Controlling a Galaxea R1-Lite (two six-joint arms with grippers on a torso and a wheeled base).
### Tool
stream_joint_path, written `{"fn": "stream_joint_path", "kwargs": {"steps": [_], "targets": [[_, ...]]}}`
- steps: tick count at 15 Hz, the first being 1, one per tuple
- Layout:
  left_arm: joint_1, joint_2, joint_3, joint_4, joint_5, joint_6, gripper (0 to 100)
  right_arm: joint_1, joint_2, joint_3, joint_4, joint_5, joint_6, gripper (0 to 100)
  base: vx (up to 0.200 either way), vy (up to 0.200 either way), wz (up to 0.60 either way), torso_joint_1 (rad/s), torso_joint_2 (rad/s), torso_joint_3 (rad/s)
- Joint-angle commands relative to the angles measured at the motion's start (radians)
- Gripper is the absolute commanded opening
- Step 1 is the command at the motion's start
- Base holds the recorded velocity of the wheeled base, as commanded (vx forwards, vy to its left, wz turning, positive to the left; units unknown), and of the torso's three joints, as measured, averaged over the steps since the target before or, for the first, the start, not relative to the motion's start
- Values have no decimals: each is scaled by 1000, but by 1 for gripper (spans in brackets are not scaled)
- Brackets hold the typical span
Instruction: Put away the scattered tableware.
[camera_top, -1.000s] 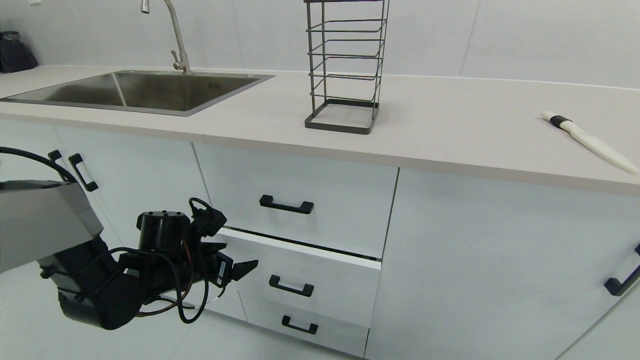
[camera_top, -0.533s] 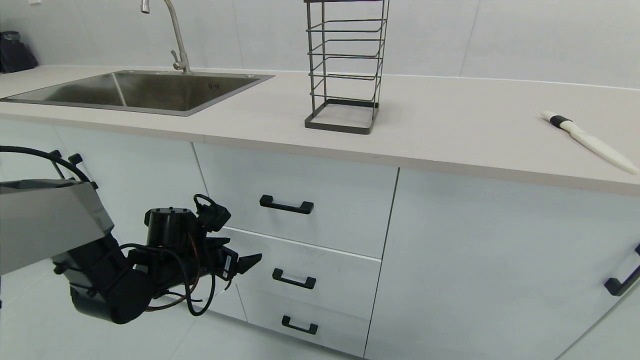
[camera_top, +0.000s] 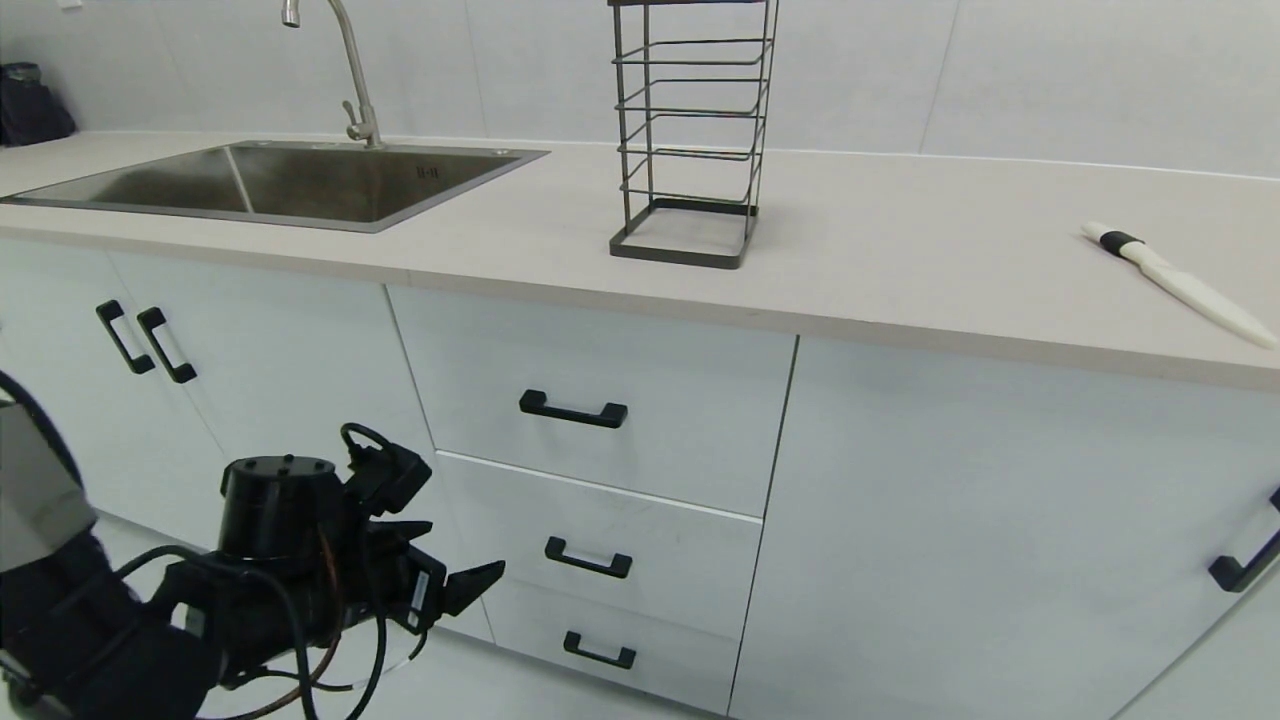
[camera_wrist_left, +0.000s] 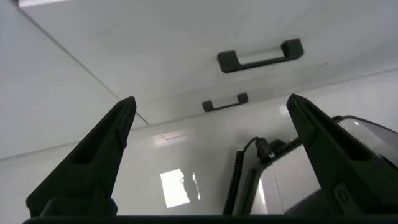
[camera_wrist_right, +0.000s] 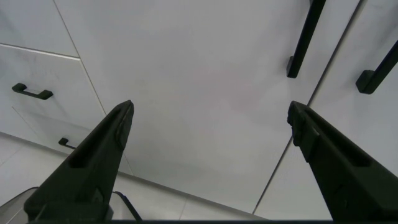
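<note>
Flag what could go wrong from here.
1. The knife lies near the countertop's front edge at far right; a clumsy grasp might push it off.
2. The left gripper, fingers open, hangs low close to the middle drawer's handle and could snag it.
3. The drawers are shut, so stowing there needs a pull first.

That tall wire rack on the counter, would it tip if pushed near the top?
Probably: the wire rack is tall over a narrow base, so a high push may tip it. Thin open wire suggests it is light yet stiff.
</note>
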Motion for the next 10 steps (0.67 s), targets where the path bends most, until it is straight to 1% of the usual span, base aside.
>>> {"fn": "stream_joint_path", "kwargs": {"steps": [1,3,5,8,9,10], "targets": [[21,-247,128,0,1,-1,100,0,2,0,0,0,0,100,0,0,0,0,0,0],[44,-373,166,6,2,2,100,0,2,0,0,0,0,100,0,0,0,0,0,0],[81,-491,212,6,1,5,100,0,2,0,0,0,0,100,0,0,0,0,0,0],[84,-631,270,9,1,-1,100,0,2,0,0,0,0,100,0,0,0,0,0,0],[86,-723,286,27,2,-1,100,0,2,0,0,0,0,100,0,0,0,0,0,0],[101,-798,286,64,2,1,100,0,2,0,0,0,0,100,0,0,0,0,0,0]]}}
